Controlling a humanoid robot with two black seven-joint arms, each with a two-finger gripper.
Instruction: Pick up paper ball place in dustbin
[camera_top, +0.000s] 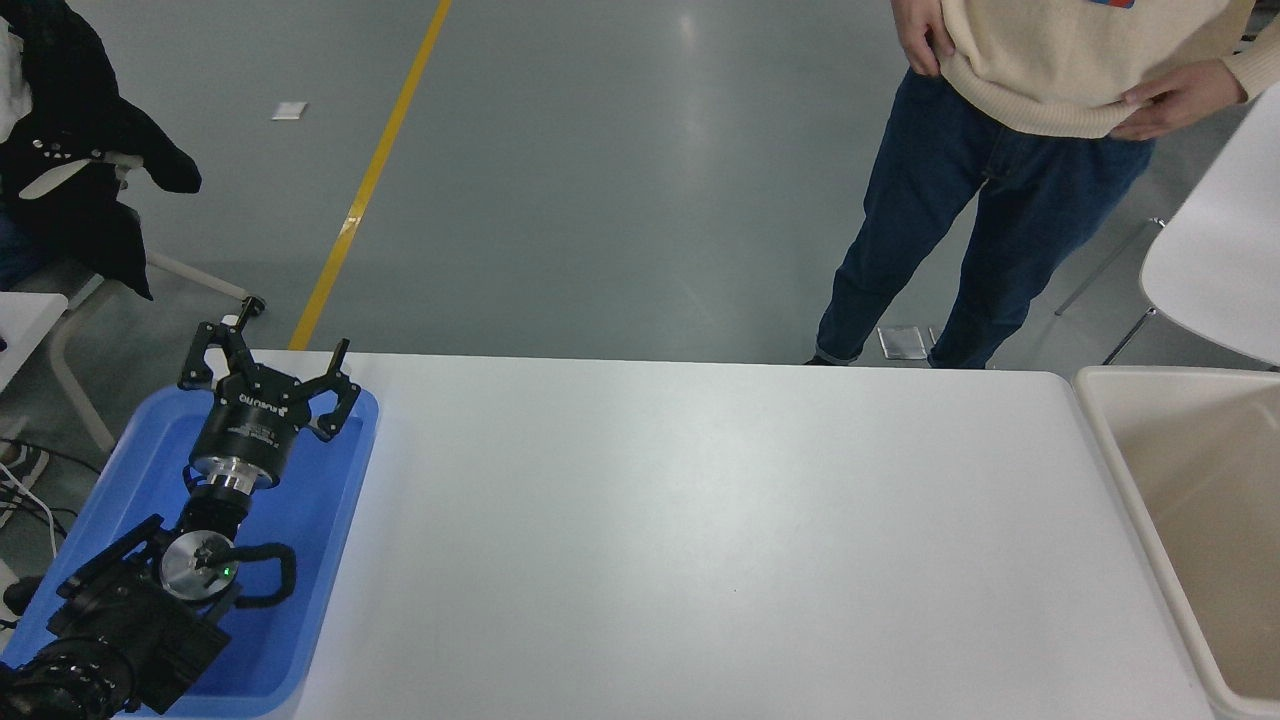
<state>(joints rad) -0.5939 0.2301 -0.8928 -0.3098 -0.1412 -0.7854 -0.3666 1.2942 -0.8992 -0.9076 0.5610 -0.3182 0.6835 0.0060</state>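
White surface (700, 540) fills the middle of the shot, bare across its whole width. Down at the lower left, the left arm sits parked over a blue tray (330, 520), and its end effector (268, 372) has its fingers spread wide apart, nothing between them, tips reaching just past the tray's far rim. A small green light glows on the arm's wrist joint.

Over at the right edge, the dustbin (1100, 420) stands right beside the surface, cream-beige with that thick pale rim, its mouth open to the camera. What shows of the inside is smooth wall and floor; the rest runs out of the picture at the right and bottom. The ball is nowhere to be seen — not on the surface, not in the visible part of the dustbin. The right arm and its end effector are out of shot too, so there is no telling how it stands.

At the far side, a person (1000, 150) in a cream sweater and blue jeans stands on the grey floor, hands at the sweater's hem. A yellow line (370, 180) runs along the floor, and a dark jacket (70, 130) hangs over a chair at the upper left.
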